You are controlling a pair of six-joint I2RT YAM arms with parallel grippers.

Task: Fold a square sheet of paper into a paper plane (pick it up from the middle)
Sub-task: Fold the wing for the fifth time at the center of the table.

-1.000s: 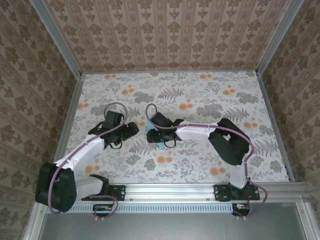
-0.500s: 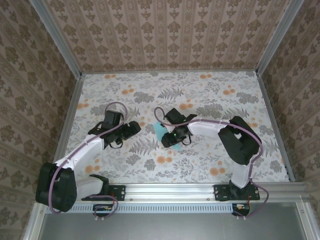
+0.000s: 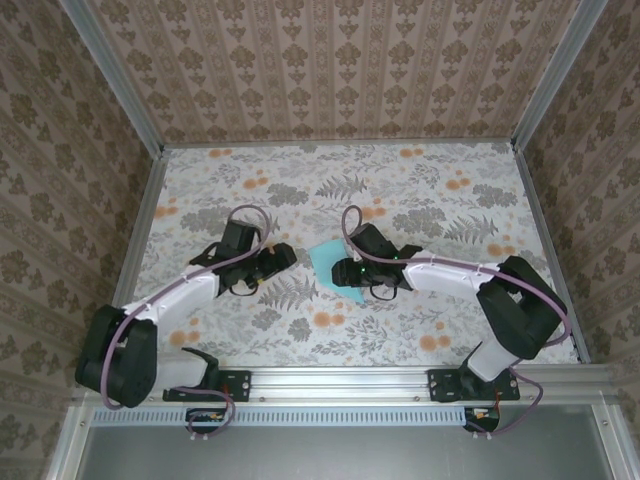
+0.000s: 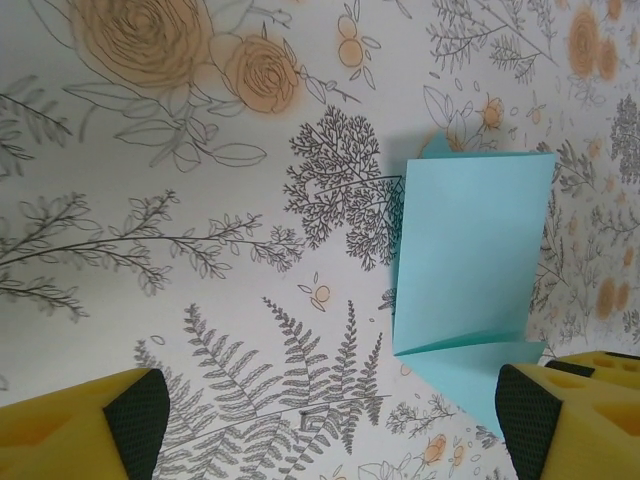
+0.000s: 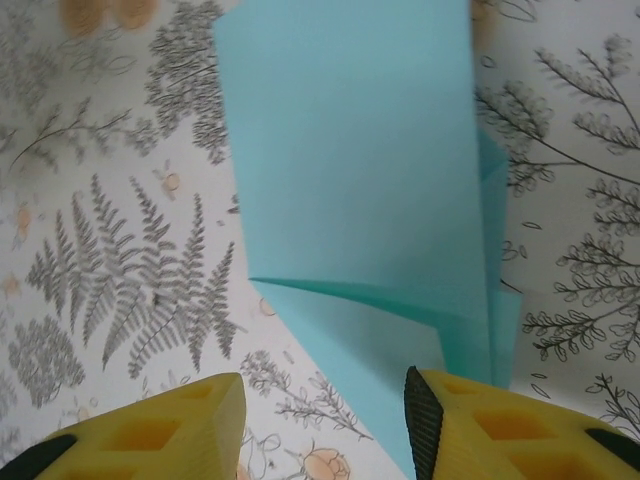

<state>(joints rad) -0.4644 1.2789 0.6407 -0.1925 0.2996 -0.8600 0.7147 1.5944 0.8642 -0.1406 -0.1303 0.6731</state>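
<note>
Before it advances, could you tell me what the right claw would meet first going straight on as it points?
Most likely the folded light turquoise paper sheet lying just ahead of the right claw; depth is unclear.

Floral tabletop (image 3: 420, 190), damask walls (image 3: 340, 70), alu frame (image 3: 350, 378)

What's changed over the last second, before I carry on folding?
The right gripper slid off to its right, jaws apart, uncovering the partly folded turquoise paper. The open left gripper edged closer to it. The paper lies flat on the table, roughly where it was.
</note>
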